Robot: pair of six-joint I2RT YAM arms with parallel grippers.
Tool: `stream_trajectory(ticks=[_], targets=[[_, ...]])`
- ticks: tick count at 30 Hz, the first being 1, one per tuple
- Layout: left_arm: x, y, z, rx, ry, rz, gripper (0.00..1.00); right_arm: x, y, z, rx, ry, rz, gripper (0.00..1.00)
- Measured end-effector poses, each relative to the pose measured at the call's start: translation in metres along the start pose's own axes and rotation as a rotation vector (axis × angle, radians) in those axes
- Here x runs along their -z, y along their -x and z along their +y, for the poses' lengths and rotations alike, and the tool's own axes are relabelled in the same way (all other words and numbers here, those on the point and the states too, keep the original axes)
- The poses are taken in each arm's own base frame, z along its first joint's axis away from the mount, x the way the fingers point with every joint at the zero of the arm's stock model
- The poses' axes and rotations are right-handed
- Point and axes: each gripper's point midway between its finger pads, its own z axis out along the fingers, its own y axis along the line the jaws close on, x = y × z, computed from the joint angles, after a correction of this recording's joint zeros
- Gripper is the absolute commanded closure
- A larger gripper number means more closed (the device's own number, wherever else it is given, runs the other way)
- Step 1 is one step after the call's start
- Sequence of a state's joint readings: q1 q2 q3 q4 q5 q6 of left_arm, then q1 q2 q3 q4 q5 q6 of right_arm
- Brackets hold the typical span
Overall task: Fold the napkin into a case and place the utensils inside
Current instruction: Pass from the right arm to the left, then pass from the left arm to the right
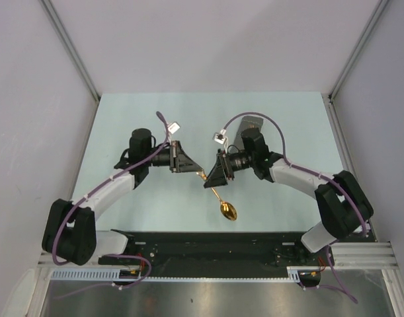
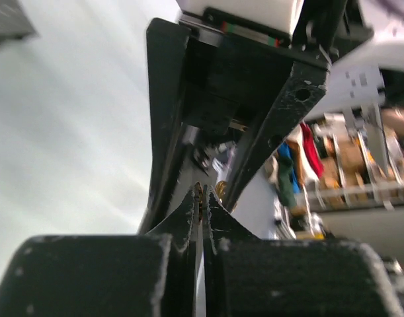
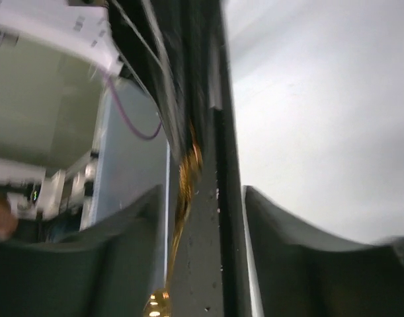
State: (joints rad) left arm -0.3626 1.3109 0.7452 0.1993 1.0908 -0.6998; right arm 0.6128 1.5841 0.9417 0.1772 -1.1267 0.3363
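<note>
A gold spoon (image 1: 223,201) hangs in the air between the two arms, bowl down and toward the near edge. My left gripper (image 1: 200,174) is shut on the top end of its handle; the gold handle (image 2: 200,192) shows pinched between the left fingertips. My right gripper (image 1: 212,182) is open around that same spot. In the right wrist view the spoon handle (image 3: 186,188) and the left gripper's dark finger (image 3: 211,218) stand between my spread right fingers (image 3: 301,264). The dark grey napkin (image 1: 254,121) lies folded behind the right arm, mostly hidden. The fork is out of view.
The pale table (image 1: 149,211) is walled in by grey panels on the left, back and right. A black rail (image 1: 208,247) with both arm bases runs along the near edge. Purple cables (image 1: 274,125) loop over both arms.
</note>
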Motion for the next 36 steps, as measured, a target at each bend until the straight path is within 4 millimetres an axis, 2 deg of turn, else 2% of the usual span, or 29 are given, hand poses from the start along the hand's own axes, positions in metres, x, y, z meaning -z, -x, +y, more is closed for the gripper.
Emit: stream_trajectory(ticks=[1, 2, 4, 7, 9, 12, 16, 19, 24, 27, 30, 33, 34, 36], targets=[[0.004, 0.006, 0.001, -0.007, 0.017, -0.033, 1.0, 0.005, 0.001, -0.005, -0.006, -0.041, -0.02, 0.11], [0.007, 0.012, 0.001, -0.02, 0.029, -0.062, 1.0, 0.011, 0.001, -0.01, -0.018, -0.087, -0.04, 0.01], [0.015, 0.033, 0.001, -0.073, 0.083, -0.173, 1.0, 0.025, 0.003, -0.025, -0.062, -0.208, -0.087, 0.0], [0.026, 0.052, -0.007, -0.156, 0.132, -0.322, 1.0, 0.054, 0.013, -0.047, -0.141, -0.404, -0.186, 0.0], [0.036, 0.063, -0.011, -0.198, 0.169, -0.433, 1.0, 0.075, 0.022, -0.052, -0.183, -0.5, -0.265, 0.0], [0.048, 0.082, -0.012, -0.215, 0.215, -0.578, 1.0, 0.107, 0.044, -0.052, -0.198, -0.652, -0.416, 0.0], [0.058, 0.101, -0.002, -0.179, 0.282, -0.733, 1.0, 0.127, 0.07, -0.041, -0.257, -0.689, -0.601, 0.0], [0.062, 0.11, 0.0, -0.172, 0.321, -0.813, 1.0, 0.134, 0.074, -0.051, -0.381, -0.718, -0.745, 0.04], [0.071, 0.123, -0.007, -0.149, 0.345, -0.929, 1.0, 0.115, 0.066, -0.056, -0.52, -0.713, -0.889, 0.11], [0.076, 0.126, -0.004, -0.086, 0.351, -0.98, 1.0, 0.107, 0.079, -0.05, -0.531, -0.651, -0.989, 0.15], [0.076, 0.124, 0.001, -0.022, 0.349, -1.001, 1.0, 0.109, 0.098, -0.05, -0.532, -0.595, -1.097, 0.2], [0.077, 0.121, 0.006, 0.021, 0.355, -1.01, 1.0, 0.113, 0.109, -0.053, -0.528, -0.573, -1.161, 0.29], [0.078, 0.119, 0.007, 0.033, 0.354, -1.014, 1.0, 0.115, 0.112, -0.053, -0.525, -0.566, -1.179, 0.39], [0.079, 0.116, 0.007, 0.048, 0.347, -1.019, 1.0, 0.118, 0.116, -0.056, -0.516, -0.559, -1.197, 0.46]])
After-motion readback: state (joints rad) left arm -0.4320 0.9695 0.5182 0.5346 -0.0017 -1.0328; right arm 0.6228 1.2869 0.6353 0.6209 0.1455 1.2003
